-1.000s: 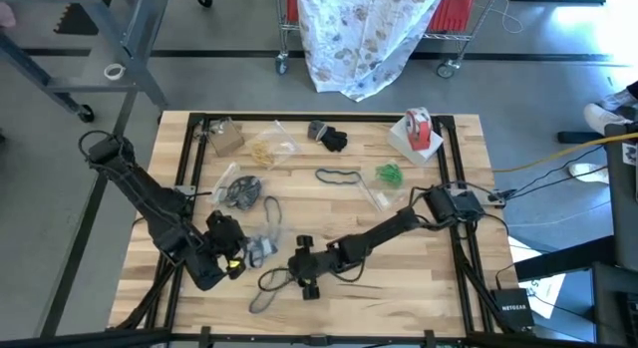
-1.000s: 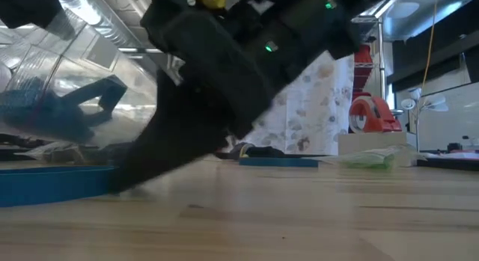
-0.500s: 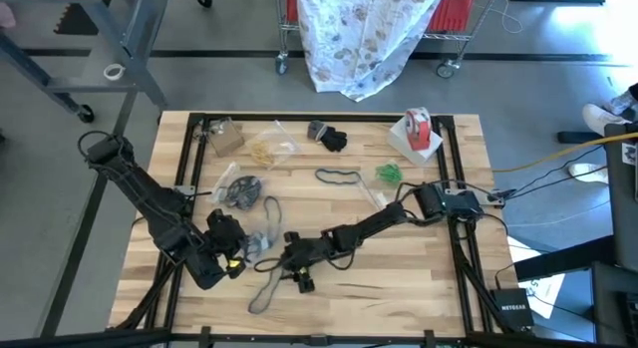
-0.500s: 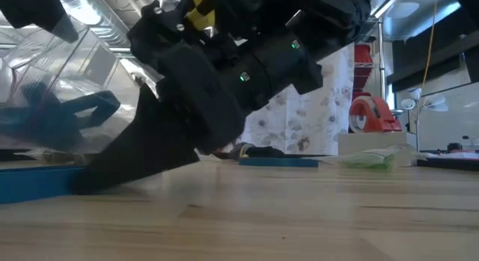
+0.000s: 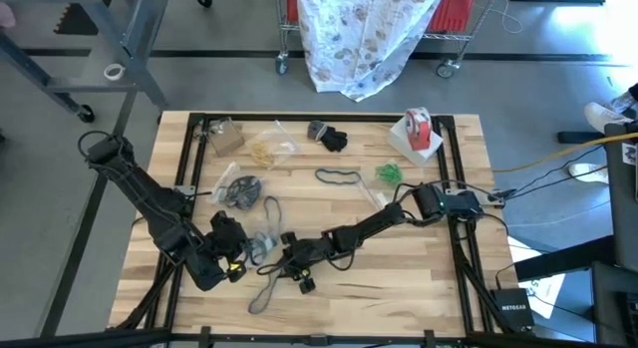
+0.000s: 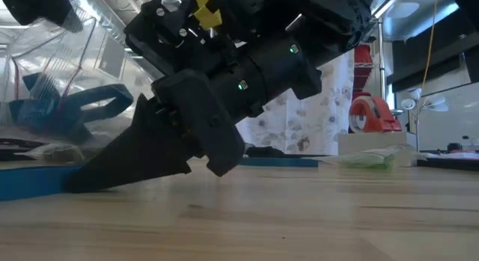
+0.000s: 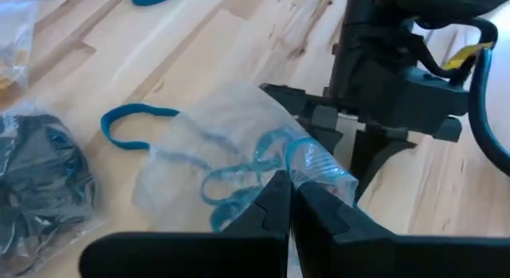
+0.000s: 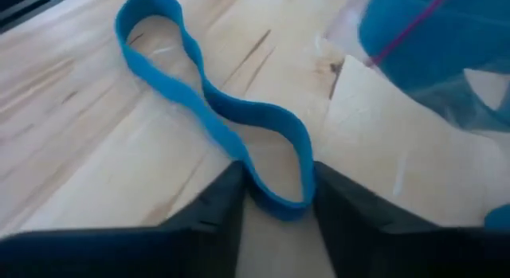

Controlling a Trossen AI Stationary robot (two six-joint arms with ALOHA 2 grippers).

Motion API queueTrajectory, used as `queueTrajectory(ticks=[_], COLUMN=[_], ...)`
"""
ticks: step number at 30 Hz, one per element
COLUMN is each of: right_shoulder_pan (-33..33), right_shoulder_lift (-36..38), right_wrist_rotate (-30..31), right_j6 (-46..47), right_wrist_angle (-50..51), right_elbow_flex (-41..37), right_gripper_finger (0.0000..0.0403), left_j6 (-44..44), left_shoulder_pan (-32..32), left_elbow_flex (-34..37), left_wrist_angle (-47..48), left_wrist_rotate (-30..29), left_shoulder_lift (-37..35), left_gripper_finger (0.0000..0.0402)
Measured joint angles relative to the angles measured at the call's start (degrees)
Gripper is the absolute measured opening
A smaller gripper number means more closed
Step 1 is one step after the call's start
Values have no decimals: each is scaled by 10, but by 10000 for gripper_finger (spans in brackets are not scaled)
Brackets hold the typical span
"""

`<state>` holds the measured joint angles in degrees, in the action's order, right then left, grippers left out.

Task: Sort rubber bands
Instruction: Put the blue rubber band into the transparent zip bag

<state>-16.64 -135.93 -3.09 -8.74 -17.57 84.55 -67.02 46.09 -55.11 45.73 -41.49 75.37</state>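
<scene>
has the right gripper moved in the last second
Yes. In the high view the right gripper has slid along the table toward the left arm's side, away from the tape roll, and now straddles a blue rubber band.

Right gripper (image 5: 282, 271) sits low at the near-centre of the table (image 5: 399, 298), fingertips on the wood, one end of a loose rubber band (image 8: 215, 111) lying between them; the rest of that band trails away across the boards. Left gripper (image 5: 242, 254) is just beside it to the left, pinched on the edge of a clear bag (image 7: 239, 154) holding more bands. Another bagged bundle (image 5: 240, 191) lies behind these, toward the left. Farther back along the far edge: a further bag (image 5: 267, 149), a dark clump (image 5: 329, 137), and the tape roll (image 5: 419, 124) at the far right. A single band (image 5: 339, 175) lies mid-table, a small clump (image 5: 388, 173) right of it.
</scene>
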Motion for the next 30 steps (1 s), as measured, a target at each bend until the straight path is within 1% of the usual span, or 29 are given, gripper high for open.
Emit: queueTrajectory(ticks=[2,3,5,6,10,12,15,18,20,24,27,30], right_shoulder_pan=[-4,-6,-11,-16,-42,-56,-76,-91,-99,-113,-115,-113], right_shoulder_lift=[-1,-4,-5,-5,8,26,69,121,149,190,201,199], right_wrist_rotate=[2,12,46,64,161,195,245,292,315,368,376,376], right_j6=[15,25,39,45,55,53,63,93,115,117,115,105], right_wrist_angle=[-1,-3,-6,-6,14,40,71,89,92,55,23,-18], right_elbow_flex=[0,0,1,1,-1,-3,-3,-2,-2,-1,0,-2], right_gripper_finger=[95,72,24,13,14,7,6,7,7,7,7,7], left_j6=[7,10,10,10,-2,-17,-44,-66,-83,-102,-78,-57], left_shoulder_pan=[0,0,0,0,0,0,-2,-4,-4,-5,-8,-13], left_elbow_flex=[0,0,4,5,4,4,4,4,4,4,4,4], left_wrist_angle=[-2,-2,-4,-2,-2,-1,-2,-2,-2,-20,-45,-67], left_wrist_rotate=[1,0,1,1,1,1,-1,-16,-39,-91,-114,-124], left_shoulder_lift=[0,0,0,1,1,1,2,2,2,2,2,3], left_gripper_finger=[1,1,1,1,1,1,1,1,1,1,1,1])
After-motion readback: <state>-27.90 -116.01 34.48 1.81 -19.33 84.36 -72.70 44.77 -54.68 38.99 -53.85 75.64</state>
